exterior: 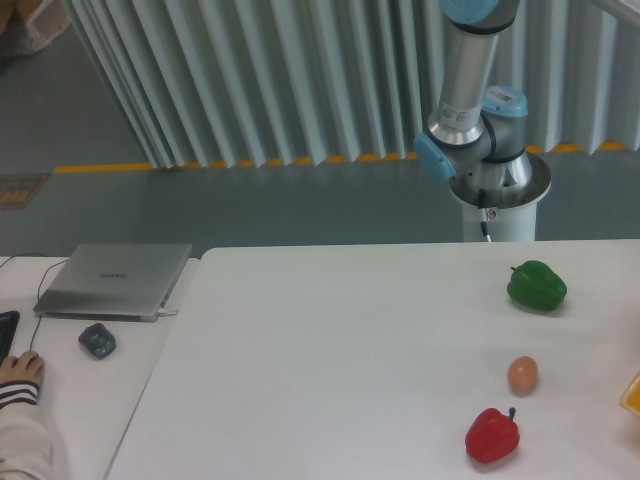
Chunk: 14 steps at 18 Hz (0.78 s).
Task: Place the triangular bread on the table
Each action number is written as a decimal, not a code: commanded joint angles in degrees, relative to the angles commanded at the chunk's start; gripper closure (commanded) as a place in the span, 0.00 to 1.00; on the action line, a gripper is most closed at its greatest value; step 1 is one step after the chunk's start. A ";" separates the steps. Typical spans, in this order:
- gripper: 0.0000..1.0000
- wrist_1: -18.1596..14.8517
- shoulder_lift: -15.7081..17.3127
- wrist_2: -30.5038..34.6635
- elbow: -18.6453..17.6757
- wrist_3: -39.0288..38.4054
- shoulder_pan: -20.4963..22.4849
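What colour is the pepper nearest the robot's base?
Green; the pepper shows clearly in the fixed camera view, near the table's far right edge.

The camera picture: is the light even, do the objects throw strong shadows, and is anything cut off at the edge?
In the camera view the light is soft and even, with a cool bluish tint; the green pepper, the small tan ball and the red pepper throw only faint shadows on the table. No strong glare. The triangular bread is cut off by the right edge, and the gripper is out of frame.
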 joint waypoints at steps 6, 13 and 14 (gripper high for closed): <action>0.00 1.86 -1.41 1.69 -0.17 10.56 0.17; 0.00 1.95 -1.76 1.69 -0.79 17.22 1.93; 0.00 1.95 -1.76 1.86 -1.23 17.32 2.02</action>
